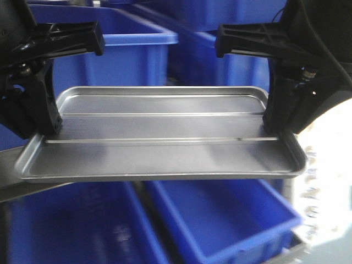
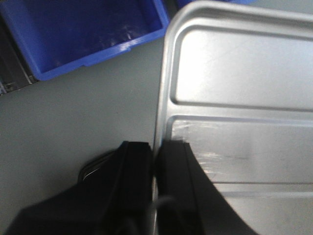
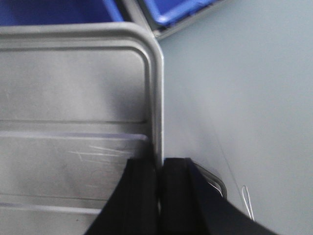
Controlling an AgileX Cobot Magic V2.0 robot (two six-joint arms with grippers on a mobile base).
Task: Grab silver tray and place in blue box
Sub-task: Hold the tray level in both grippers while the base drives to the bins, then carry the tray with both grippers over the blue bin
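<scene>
My left gripper is nipped nearly closed on the silver tray rim at 9 o'clock. My right gripper is the same at 3. The tray sits level, with the blue box below at 5 o'clock.

One silver tray, two tools, at least four blue boxes

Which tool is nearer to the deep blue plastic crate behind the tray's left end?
Left. The left tool grips the shallow silver metal tray at the end before that crate; the right tool grips the opposite end.
</scene>
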